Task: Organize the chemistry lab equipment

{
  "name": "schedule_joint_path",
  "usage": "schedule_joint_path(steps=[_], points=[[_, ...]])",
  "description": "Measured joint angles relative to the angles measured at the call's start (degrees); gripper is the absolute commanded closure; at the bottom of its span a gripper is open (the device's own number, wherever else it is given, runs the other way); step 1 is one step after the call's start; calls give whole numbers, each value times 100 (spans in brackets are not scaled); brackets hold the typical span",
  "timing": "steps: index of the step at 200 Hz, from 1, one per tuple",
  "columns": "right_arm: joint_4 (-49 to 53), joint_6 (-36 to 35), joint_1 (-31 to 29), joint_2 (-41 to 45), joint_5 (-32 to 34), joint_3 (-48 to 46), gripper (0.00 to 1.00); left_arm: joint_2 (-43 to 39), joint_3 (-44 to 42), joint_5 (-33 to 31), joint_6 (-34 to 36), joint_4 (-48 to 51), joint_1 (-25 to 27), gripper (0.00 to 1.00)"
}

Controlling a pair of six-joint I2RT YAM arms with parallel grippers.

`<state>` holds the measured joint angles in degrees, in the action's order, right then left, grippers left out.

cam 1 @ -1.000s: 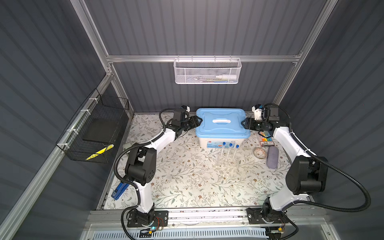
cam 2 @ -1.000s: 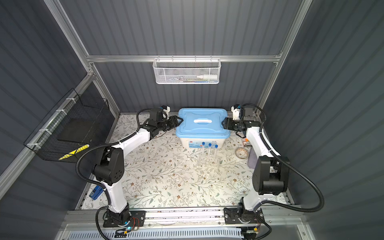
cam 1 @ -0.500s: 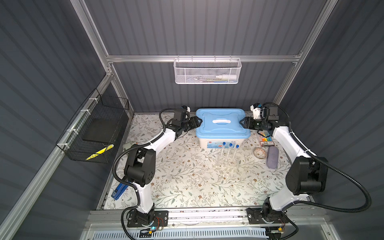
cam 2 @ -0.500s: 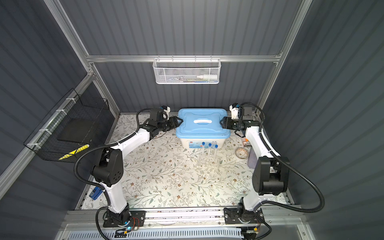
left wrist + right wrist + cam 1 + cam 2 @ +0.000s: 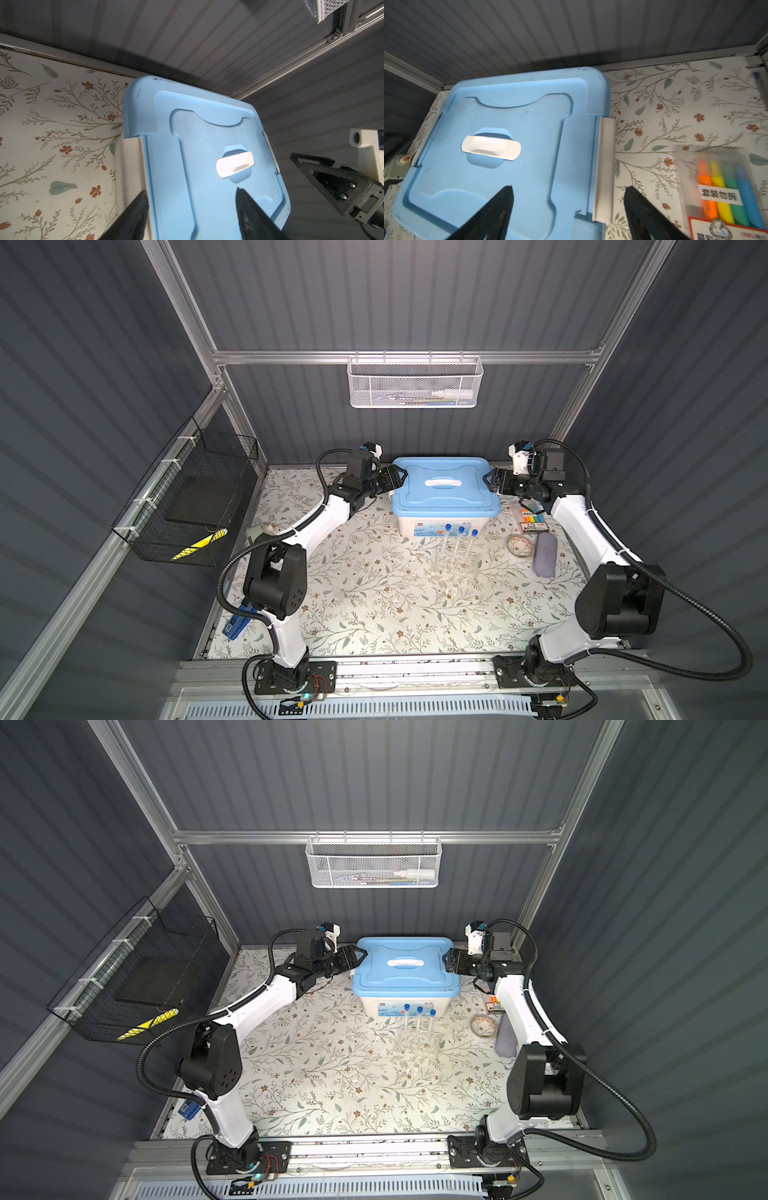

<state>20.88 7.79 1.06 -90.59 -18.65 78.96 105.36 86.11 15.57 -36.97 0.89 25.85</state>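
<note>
Left gripper (image 5: 397,477): jaws stood apart, straddling the white latch (image 5: 129,166) of the blue-lidded box (image 5: 444,489). Three test tubes (image 5: 460,537) in clear rack (image 5: 455,568): between both grippers, nearer the arm bases, beside the box. Right gripper (image 5: 490,481): jaws spread wide over the opposite latch (image 5: 605,166).
</note>
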Motion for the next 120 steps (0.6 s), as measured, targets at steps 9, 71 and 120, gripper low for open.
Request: schedule_joint_path(steps=[9, 71, 120], points=[[-7, 11, 44, 0, 31, -2, 13, 0, 0, -22, -2, 22, 0, 29], [20, 114, 160, -339, -243, -13, 14, 0, 0, -251, 20, 214, 0, 23], [11, 271, 157, -479, -704, -20, 19, 0, 0, -247, 15, 245, 0, 25]])
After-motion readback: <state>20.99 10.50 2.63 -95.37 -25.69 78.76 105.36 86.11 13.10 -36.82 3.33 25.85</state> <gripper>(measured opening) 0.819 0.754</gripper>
